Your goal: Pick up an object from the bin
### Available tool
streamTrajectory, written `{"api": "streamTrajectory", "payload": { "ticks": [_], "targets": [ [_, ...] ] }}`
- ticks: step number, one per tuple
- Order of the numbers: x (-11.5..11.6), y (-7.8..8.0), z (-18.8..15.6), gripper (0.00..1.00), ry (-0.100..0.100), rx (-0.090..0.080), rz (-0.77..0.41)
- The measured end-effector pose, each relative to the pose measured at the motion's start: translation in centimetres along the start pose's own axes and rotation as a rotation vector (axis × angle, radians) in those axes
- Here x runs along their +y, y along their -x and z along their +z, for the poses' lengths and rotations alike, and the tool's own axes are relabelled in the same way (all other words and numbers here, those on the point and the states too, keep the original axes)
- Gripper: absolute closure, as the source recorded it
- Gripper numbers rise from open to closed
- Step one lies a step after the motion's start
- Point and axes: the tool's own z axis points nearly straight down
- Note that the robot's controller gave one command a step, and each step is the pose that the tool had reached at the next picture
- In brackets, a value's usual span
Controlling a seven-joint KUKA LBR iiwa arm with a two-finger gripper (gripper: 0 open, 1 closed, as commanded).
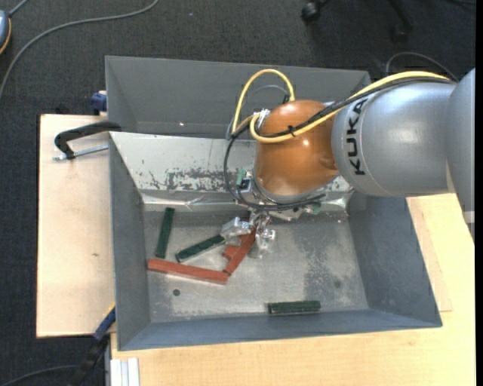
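This looks like a robotics lab: a big grey industrial arm (pixel 407 136) marked KUKA reaches into a grey metal bin (pixel 226 98) set on a light wooden table, with loose cables (pixel 75 26) and chair wheels (pixel 311 10) nearby.

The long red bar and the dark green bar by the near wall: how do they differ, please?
The long red bar is red-brown and longer; the dark green bar is darker and shorter. The long red bar slants and meets a shorter red bar at its right end; the dark green bar lies level, alone. Both lie flat on the bin floor.
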Motion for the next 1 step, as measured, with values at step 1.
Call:
{"api": "streamTrajectory", "payload": {
  "ticks": [1],
  "targets": [
    [-1.09,1.71,-13.21,1.0,-0.008,-0.001,-0.196]
  ]
}}
